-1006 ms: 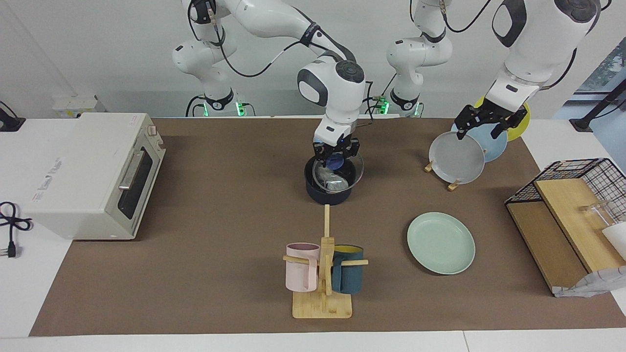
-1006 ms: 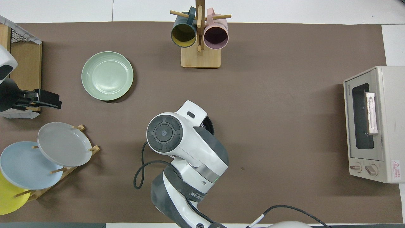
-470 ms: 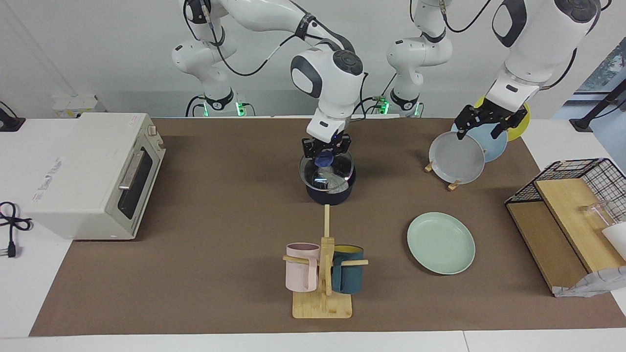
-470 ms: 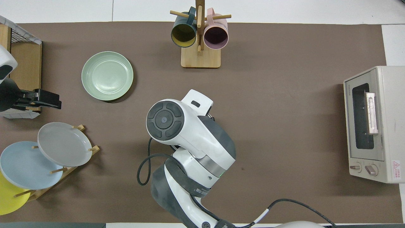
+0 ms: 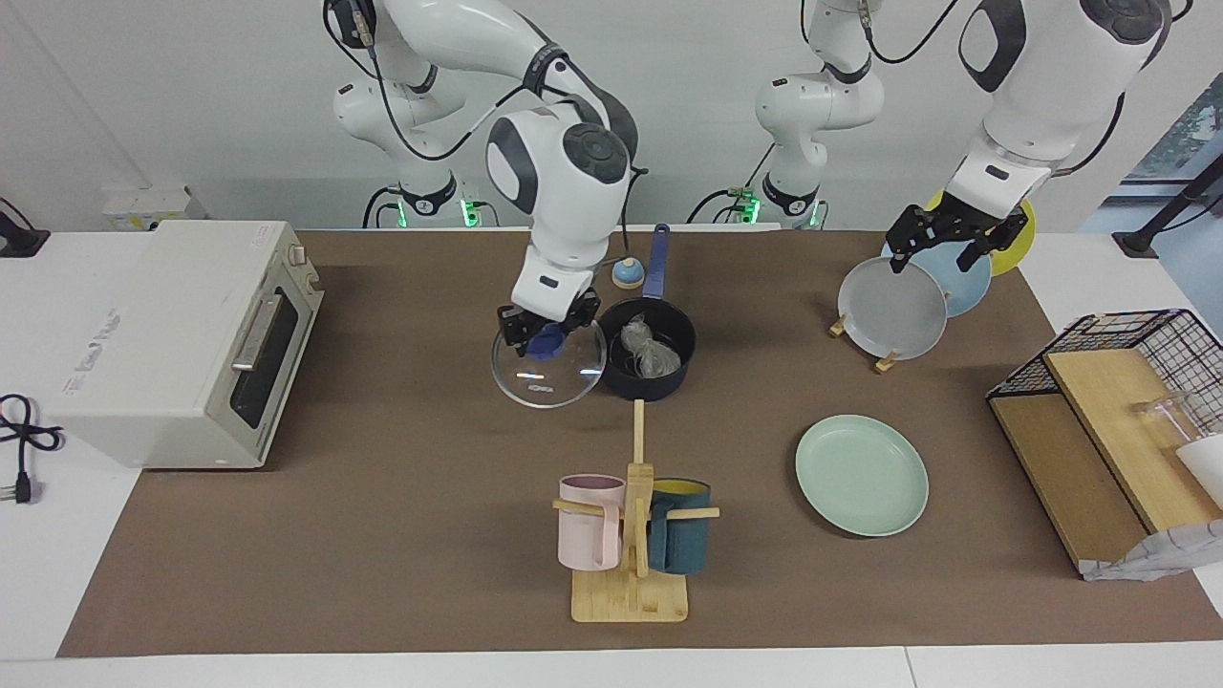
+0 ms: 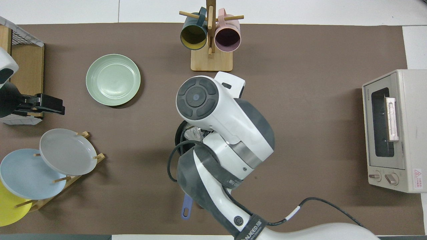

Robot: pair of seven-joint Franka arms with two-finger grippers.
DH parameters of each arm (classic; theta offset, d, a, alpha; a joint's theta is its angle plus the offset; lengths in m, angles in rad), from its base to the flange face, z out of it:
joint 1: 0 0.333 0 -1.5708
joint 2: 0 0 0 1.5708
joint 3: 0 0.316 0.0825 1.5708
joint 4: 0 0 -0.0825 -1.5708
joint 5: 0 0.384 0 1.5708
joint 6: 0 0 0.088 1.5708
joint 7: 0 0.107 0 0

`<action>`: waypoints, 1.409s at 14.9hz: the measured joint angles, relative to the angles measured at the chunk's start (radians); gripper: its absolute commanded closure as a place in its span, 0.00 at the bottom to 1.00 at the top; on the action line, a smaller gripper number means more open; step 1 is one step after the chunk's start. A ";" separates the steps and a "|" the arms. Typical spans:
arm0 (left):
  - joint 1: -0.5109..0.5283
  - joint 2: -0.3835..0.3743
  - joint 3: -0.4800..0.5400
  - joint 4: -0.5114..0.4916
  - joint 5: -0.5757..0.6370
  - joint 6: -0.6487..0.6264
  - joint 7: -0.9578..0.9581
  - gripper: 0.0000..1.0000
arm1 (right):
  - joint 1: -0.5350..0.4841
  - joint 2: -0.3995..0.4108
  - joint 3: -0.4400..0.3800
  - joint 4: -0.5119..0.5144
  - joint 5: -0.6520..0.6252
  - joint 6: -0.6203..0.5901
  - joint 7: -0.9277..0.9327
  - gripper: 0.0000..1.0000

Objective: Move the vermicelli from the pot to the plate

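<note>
The dark navy pot (image 5: 650, 387) stands uncovered at mid-table, its long blue handle (image 5: 657, 256) pointing toward the robots. Inside it lies the vermicelli (image 5: 652, 354), a whitish bundle in clear plastic. My right gripper (image 5: 547, 336) is shut on the blue knob of the glass lid (image 5: 549, 375), which hangs over the mat beside the pot, toward the right arm's end. The mint-green plate (image 5: 862, 475) lies empty, farther from the robots than the pot. My left gripper (image 5: 955, 244) waits open over the plate rack. From overhead the right arm covers most of the pot (image 6: 179, 133).
A mug tree (image 5: 632, 535) with a pink and a teal mug stands farther from the robots than the pot. A toaster oven (image 5: 191, 339) sits at the right arm's end. The rack with grey plate (image 5: 893, 308) and a wire basket (image 5: 1118, 420) are at the left arm's end.
My right gripper has lifted the glass lid off the pot and carried it sideways toward the right arm's end, uncovering the vermicelli. The left arm has stayed put.
</note>
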 measured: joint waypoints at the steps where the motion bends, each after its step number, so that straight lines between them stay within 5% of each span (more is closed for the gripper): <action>1: -0.014 0.000 -0.008 -0.001 -0.005 0.001 -0.033 0.00 | -0.045 0.000 0.000 -0.014 -0.005 0.018 -0.055 0.57; 4: -0.167 0.001 -0.025 -0.045 -0.047 0.056 -0.243 0.00 | -0.155 -0.004 -0.001 -0.076 -0.063 0.103 -0.162 0.57; 9: -0.501 0.069 -0.040 -0.294 -0.059 0.438 -0.556 0.00 | -0.289 -0.039 -0.001 -0.297 -0.206 0.425 -0.241 0.56; 15: -0.541 0.253 -0.032 -0.324 -0.059 0.643 -0.574 0.00 | -0.348 -0.048 0.002 -0.426 -0.220 0.544 -0.219 0.52; 17: -0.550 0.283 -0.033 -0.324 -0.059 0.663 -0.574 0.00 | -0.346 -0.051 0.006 -0.443 -0.220 0.544 -0.171 0.10; 18: -0.555 0.294 -0.033 -0.324 -0.059 0.672 -0.574 0.00 | -0.344 -0.052 0.009 -0.448 -0.220 0.544 -0.155 0.00; 19: -0.560 0.303 -0.033 -0.324 -0.059 0.676 -0.574 0.07 | -0.344 -0.054 0.013 -0.449 -0.216 0.543 -0.144 0.00; 21: -0.565 0.311 -0.033 -0.324 -0.059 0.678 -0.573 1.00 | -0.344 -0.064 0.015 -0.447 -0.177 0.539 -0.137 0.00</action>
